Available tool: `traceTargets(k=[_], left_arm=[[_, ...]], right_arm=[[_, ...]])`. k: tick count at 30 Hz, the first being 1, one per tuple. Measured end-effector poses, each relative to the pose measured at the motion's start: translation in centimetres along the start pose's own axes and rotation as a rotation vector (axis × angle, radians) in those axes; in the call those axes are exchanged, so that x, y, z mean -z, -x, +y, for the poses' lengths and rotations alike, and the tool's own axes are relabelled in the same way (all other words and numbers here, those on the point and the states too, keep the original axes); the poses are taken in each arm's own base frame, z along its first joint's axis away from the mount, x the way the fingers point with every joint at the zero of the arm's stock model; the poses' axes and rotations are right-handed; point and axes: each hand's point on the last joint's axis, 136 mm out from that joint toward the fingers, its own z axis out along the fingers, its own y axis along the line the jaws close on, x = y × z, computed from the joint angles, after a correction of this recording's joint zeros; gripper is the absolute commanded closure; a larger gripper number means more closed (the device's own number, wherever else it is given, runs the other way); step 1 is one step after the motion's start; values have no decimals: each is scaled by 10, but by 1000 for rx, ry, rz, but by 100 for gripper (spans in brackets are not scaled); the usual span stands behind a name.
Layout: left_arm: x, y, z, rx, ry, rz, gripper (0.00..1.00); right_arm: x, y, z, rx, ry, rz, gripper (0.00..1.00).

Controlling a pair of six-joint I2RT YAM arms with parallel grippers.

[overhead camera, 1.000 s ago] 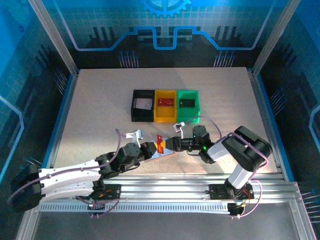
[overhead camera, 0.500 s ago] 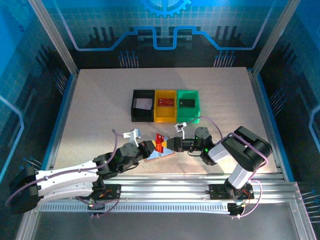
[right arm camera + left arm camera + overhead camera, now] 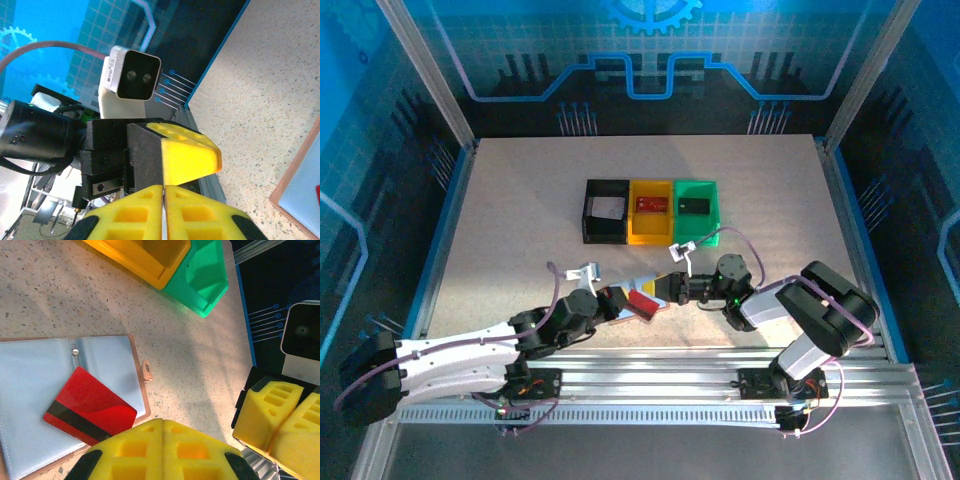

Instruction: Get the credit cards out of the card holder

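The card holder lies open on the table between my two grippers, its pale grey inside facing up and its snap tab at the edge. A red credit card with a black stripe lies loose across it, also visible from above. My left gripper is shut and empty just beside the holder's near edge, at its left end in the top view. My right gripper is shut with nothing in it, at the holder's right end. A corner of the holder shows in the right wrist view.
Three bins stand in a row behind the holder: a black bin with a whitish card, a yellow bin with a red card, and a green bin with a black card. Open tabletop lies left and right of them.
The red card stood tilted up between the grippers and now lies flat on the open holder. The right gripper's jaws have closed, and it has risen a little.
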Motion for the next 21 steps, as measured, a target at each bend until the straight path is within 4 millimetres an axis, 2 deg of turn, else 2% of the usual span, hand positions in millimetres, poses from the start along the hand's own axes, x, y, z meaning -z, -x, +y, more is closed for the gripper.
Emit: traceTargets(k=[1, 5, 8, 9, 11, 13, 16, 18, 21], left_arm=[[0, 0, 0, 0, 0, 0, 100], [1, 0, 1, -2, 5, 2, 100], [2, -2, 7, 1, 27, 10, 100], [2, -3, 11, 3, 43, 15, 98], [1, -7, 20, 4, 80, 29, 87], [-1, -12, 31, -8, 137, 49, 81], [-6, -20, 43, -24, 224, 85, 74], [-10, -22, 46, -25, 256, 101, 70], [-16, -25, 55, -18, 299, 127, 68]], right_arm=[[0, -1, -2, -4, -9, 4, 94], [4, -5, -13, -4, -88, 13, 80], [5, -2, -22, 31, -235, 24, 70], [3, 1, -23, 60, -295, 29, 67], [1, 5, -21, 106, -374, 38, 61], [6, 2, -25, 104, -431, 42, 59], [18, -18, -52, 32, -556, 81, 57], [22, -38, -68, -22, -627, 127, 56], [26, -62, -81, -104, -678, 158, 55]])
